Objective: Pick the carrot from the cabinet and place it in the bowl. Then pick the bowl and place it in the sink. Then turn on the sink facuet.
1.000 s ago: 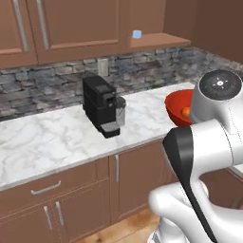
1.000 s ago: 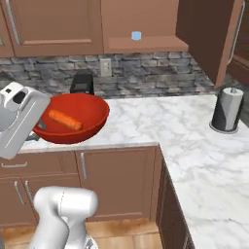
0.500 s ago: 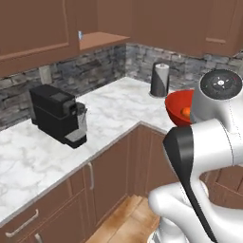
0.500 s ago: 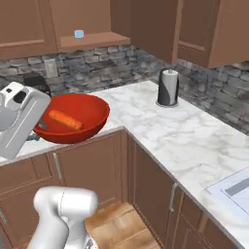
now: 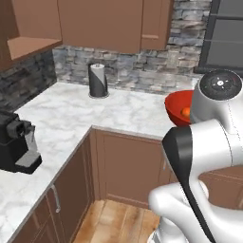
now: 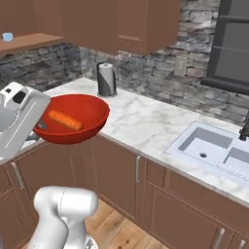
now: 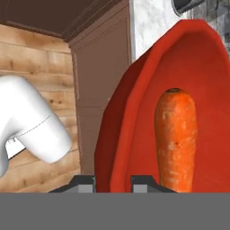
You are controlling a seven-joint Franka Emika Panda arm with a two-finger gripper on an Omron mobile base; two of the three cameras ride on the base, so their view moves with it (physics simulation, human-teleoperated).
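Bowl (image 7: 134,121) fills the right half of the hand view, its red rim pinched between the two dark fingertips (image 7: 143,182) at the bottom edge; the gripper (image 7: 112,183) is closed tight on that rim. Carrot (image 7: 175,137) lies inside the bowl, lengthwise, right of centre in that view. In the right base view the bowl (image 6: 73,119) hangs at middle left, off the white arm, in front of the counter (image 6: 141,121) edge and above the lower doors, with the carrot (image 6: 64,120) across its bottom. In the left base view a slice of the bowl (image 5: 176,107) shows at middle right beside the arm's upper joint. Farther back, a dark paper-towel holder (image 6: 106,79) stands on the counter at upper centre-left. Sink (image 6: 214,151) sits at middle right, two pale basins, well apart from the bowl. Faucet (image 6: 244,127) shows as a black stem at the right edge. Cabinet (image 6: 26,41) shelf sits at upper left, a small blue cube (image 6: 7,36) on it.
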